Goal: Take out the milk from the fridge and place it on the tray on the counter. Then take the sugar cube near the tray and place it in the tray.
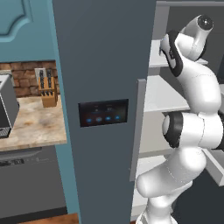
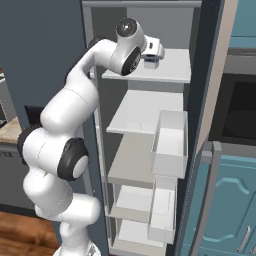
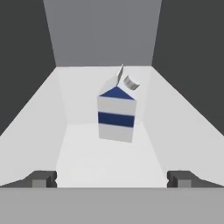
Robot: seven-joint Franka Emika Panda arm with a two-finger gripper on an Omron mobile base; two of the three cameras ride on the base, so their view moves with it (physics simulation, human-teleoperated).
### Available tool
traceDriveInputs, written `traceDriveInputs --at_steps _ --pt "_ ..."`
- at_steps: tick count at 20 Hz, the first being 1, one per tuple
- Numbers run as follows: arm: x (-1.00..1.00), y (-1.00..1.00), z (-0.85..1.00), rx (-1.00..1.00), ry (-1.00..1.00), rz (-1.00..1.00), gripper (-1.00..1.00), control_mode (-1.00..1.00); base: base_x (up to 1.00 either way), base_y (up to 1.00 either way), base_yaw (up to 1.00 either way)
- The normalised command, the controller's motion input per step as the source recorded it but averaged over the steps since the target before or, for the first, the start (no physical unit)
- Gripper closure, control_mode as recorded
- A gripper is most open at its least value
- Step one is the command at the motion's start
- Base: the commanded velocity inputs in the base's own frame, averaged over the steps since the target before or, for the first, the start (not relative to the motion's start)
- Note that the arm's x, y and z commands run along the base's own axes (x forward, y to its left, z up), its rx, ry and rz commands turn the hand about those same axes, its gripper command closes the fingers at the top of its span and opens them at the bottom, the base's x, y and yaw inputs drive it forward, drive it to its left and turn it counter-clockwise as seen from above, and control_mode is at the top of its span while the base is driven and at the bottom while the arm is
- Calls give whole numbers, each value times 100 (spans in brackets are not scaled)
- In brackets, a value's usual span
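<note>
White milk [image 3: 116,113] ahead between hand [image 3: 112,178] fingertips.

A wooden knife block [image 1: 47,89] with dark-handled knives stands at about nine o'clock in the left base view, against a red-brown brick wall [image 1: 24,76]. At its eight o'clock, at the frame's left edge, sits a boxy grey appliance [image 1: 7,106]. Below it is a dark grey dishwasher front [image 1: 30,188]. In the right base view, a dark built-in oven [image 2: 236,110] sits at three o'clock, with teal cabinet doors [image 2: 231,210] at five o'clock.
</note>
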Motion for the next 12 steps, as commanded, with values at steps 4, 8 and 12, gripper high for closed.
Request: traceDriveInputs --at_steps 4,8,12 --pt "46 -7 0 0 3 1 -100 -100 0 0 0" --pt "47 -1 0 0 2 1 -100 -100 0 0 0" --pt "42 -3 0 0 3 1 -100 -100 0 0 0"
